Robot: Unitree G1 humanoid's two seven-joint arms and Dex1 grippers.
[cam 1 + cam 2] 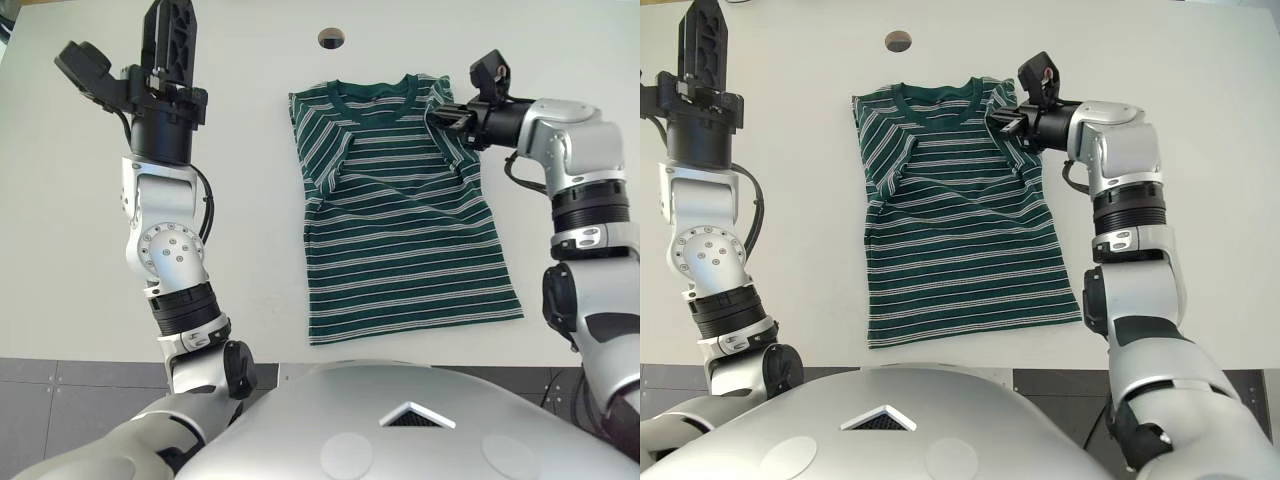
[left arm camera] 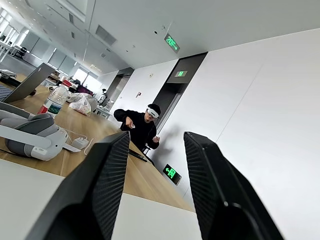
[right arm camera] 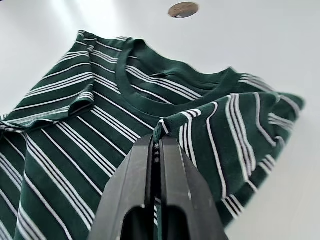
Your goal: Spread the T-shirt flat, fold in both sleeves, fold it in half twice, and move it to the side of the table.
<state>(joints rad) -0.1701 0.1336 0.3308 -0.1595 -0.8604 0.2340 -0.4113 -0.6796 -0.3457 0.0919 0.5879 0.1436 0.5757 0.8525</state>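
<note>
T-shirt, soft green-and-white striped knit, roughly rectangular

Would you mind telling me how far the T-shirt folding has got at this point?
Done: the dark green, white-striped T-shirt lies flat on the white table, its left sleeve folded in. In hand: the right gripper is shut on the right sleeve, laid over the chest; the left gripper is raised and open. Left: both half folds and the move to the table's side.
</note>
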